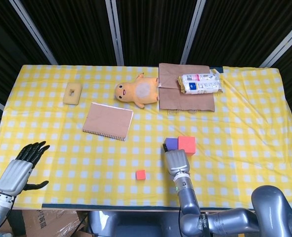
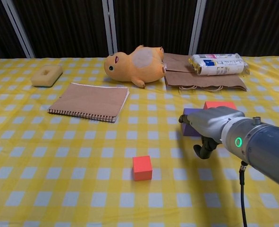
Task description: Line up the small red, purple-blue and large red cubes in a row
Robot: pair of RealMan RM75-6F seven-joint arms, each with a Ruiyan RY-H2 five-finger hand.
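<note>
The small red cube (image 1: 141,174) (image 2: 142,168) sits alone near the table's front. Further back and to the right, the purple-blue cube (image 1: 171,143) (image 2: 190,124) stands against the left side of the large red cube (image 1: 187,144) (image 2: 219,105). My right hand (image 1: 176,162) (image 2: 212,125) lies just in front of the purple-blue cube. Its fingers touch the cube's near left side and its thumb hangs free below, gripping nothing. The hand hides part of both cubes in the chest view. My left hand (image 1: 22,168) hovers open at the front left corner, fingers spread.
Behind the cubes lie a brown notebook (image 1: 107,121), an orange plush toy (image 1: 136,92), a brown paper bag (image 1: 186,94) with a white packet (image 1: 200,83) on it, and a tan sponge (image 1: 72,93) at the far left. The checked tablecloth (image 1: 244,148) covers the table.
</note>
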